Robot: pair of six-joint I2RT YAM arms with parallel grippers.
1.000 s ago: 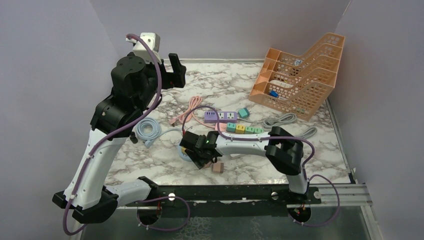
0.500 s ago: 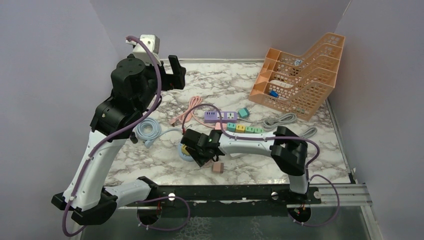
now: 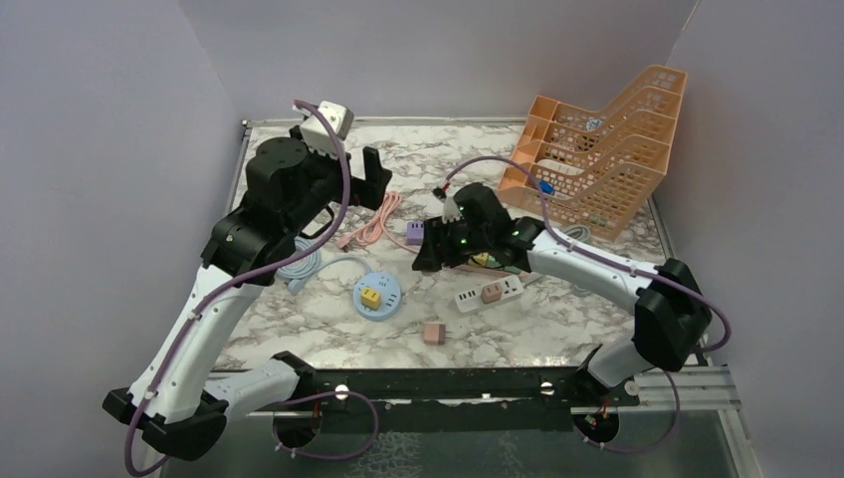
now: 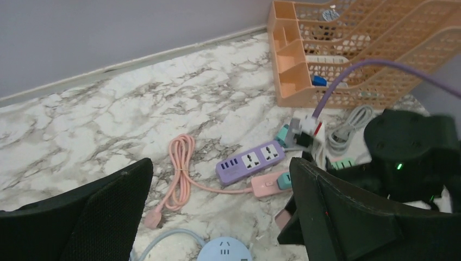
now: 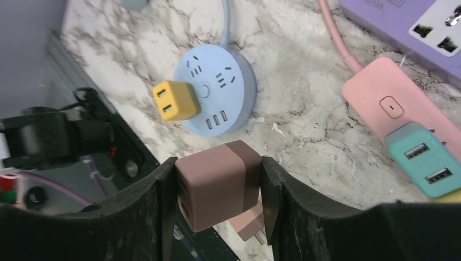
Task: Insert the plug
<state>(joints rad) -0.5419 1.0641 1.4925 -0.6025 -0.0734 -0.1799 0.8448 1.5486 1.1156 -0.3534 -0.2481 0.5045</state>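
Observation:
My right gripper (image 5: pixel 217 187) is shut on a brown-pink cube plug (image 5: pixel 217 182) and holds it above the table. In the top view it (image 3: pixel 426 259) hovers between the purple power strip (image 3: pixel 415 231) and the round blue socket (image 3: pixel 378 296), which has a yellow plug (image 3: pixel 369 295) in it. A white power strip (image 3: pixel 476 296) with a pink plug (image 3: pixel 491 292) lies right of the round socket. Another pink plug (image 3: pixel 433 334) lies loose near the front edge. My left gripper (image 3: pixel 371 184) is open and empty, raised at the back left.
An orange mesh rack (image 3: pixel 597 149) stands at the back right. A coiled pink cable (image 4: pixel 176 179), a pink strip (image 5: pixel 397 111) with a teal plug (image 5: pixel 427 163) and a grey cable (image 3: pixel 567 239) lie mid-table. A light blue cable (image 3: pixel 299 261) coils at the left.
My right arm has swung from low over the round socket up and back toward the strips. The yellow plug in the round socket and the white strip now show. The left arm shifted slightly right.

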